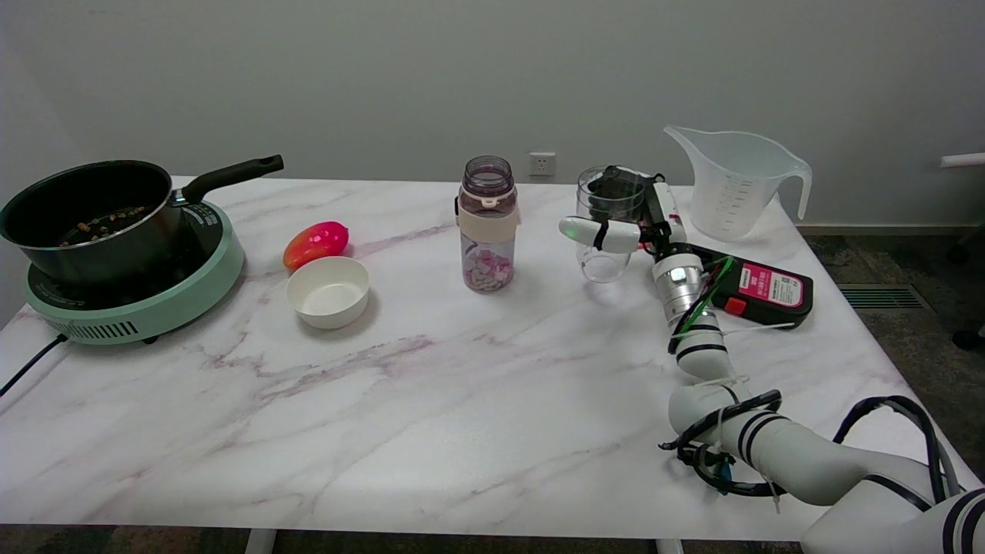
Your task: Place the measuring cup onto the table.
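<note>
My right hand (625,219) is wrapped around a small clear cup (608,231), with my thumb across its front and my other fingers behind it. I think this is the measuring cup I have to put down. It stands straight up in my hand, open end at the top. Its bottom is very low, and I cannot tell if it is touching the bench (431,431) or just above it. So the way to go is straight down, and I must keep the cup upright so it does not tip. A big see-through jug (735,185) with a handle stands behind my hand, near the far right corner. A black box with a pink label (762,291) lies just beside my wrist. To the left is a bottle (487,225) with little pieces inside. Farther left are a white bowl (328,291), a red fruit (315,242), and a black pan (92,215) on a green cooker (177,296).
</note>
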Robot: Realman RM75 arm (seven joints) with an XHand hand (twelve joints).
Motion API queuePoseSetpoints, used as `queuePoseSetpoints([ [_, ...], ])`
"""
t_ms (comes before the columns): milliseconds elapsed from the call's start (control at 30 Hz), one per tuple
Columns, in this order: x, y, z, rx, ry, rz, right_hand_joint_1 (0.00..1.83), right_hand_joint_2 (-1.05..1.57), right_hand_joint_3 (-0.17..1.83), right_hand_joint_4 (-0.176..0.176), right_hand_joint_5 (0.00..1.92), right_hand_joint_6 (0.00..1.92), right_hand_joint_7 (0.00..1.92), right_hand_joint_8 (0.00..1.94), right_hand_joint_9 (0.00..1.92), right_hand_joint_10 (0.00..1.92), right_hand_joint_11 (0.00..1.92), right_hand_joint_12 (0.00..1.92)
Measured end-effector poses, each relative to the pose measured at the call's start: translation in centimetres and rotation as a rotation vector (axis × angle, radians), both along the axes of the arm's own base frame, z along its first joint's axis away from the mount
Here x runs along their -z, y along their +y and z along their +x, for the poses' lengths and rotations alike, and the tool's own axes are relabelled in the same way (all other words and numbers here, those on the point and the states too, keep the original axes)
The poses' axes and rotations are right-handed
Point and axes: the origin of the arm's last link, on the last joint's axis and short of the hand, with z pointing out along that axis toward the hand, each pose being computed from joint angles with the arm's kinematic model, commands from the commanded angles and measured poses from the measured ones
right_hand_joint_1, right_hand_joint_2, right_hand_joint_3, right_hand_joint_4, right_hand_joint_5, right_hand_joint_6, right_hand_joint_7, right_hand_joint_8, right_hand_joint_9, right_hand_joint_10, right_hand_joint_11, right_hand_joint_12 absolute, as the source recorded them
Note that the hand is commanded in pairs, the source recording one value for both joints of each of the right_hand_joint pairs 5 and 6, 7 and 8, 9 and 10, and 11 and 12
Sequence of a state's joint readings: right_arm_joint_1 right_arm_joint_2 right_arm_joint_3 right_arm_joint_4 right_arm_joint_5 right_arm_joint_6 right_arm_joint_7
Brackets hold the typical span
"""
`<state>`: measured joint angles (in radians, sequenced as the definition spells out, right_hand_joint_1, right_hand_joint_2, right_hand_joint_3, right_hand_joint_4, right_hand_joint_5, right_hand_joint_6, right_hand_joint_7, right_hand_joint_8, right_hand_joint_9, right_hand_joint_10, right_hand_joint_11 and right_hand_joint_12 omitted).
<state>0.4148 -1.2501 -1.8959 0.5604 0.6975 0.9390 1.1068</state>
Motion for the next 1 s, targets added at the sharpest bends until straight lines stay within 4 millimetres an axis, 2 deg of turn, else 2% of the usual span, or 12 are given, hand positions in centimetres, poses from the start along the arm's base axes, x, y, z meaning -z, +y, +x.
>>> queuePoseSetpoints([
  [833,2.7,2.0,-2.7,-0.013,-0.004,-0.032,1.23,1.57,0.28,0.000,1.92,1.92,1.89,1.89,1.74,1.74,1.42,1.42],
  [900,2.9,2.1,-2.9,-0.010,0.002,-0.032,1.18,1.57,0.34,0.000,1.92,1.92,1.84,1.84,1.68,1.68,1.38,1.38],
  [1000,3.1,2.3,-3.1,-0.006,0.009,-0.031,1.33,1.09,0.81,0.000,1.55,1.55,1.73,1.73,1.59,1.59,1.28,1.28],
])
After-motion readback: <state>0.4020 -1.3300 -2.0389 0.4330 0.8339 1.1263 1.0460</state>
